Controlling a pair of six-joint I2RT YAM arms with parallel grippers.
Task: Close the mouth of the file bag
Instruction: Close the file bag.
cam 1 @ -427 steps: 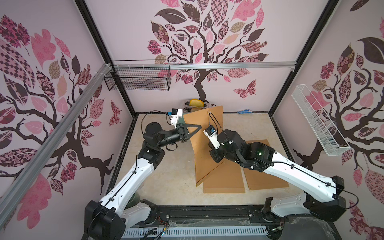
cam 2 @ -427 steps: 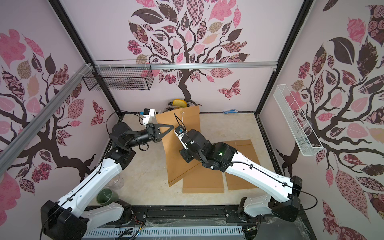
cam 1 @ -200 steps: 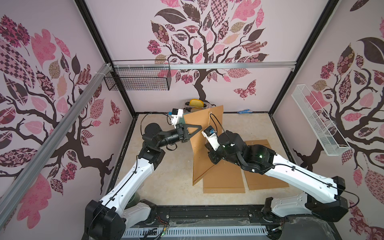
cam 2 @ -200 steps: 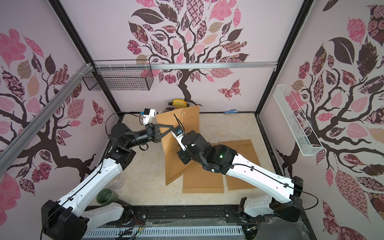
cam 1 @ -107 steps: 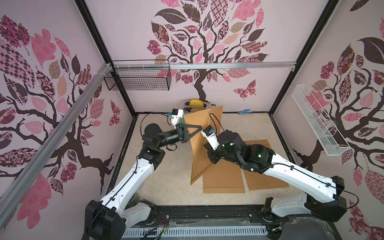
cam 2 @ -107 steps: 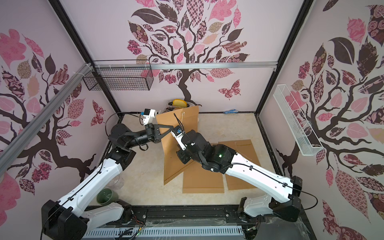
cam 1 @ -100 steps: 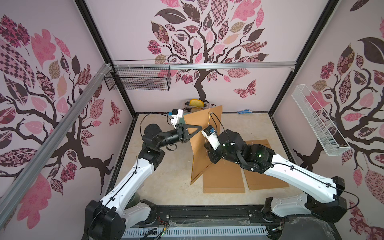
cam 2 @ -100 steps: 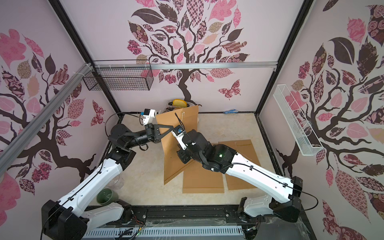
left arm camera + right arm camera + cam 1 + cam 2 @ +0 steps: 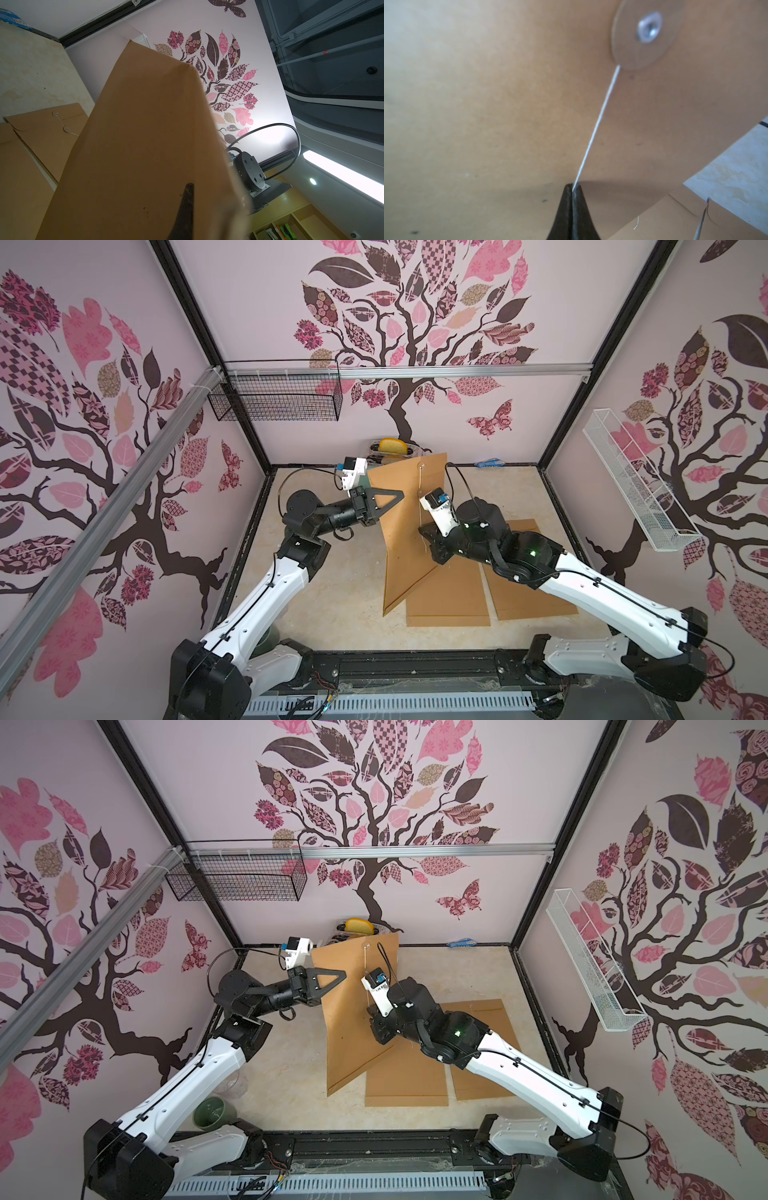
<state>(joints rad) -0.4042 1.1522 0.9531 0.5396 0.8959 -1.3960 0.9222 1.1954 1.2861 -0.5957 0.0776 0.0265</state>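
Brown bag in left claw

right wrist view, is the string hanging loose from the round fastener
No, the white string runs in a straight, taut line from the round fastener to the pinched tips of the right gripper.

1. The left arm has long white shells between black joint housings and a bulky black base.
2. The right arm is built alike, with a thin black cable clipped along its white shell.
3. A small green light glows on its black elbow housing.
4. The left wrist camera and right wrist camera are white blocks, each with a blue patch.
5. The left tool has flat black triangular fingers; the right tool has black tapering tips.
6. A round black joint cap bears small screw holes.
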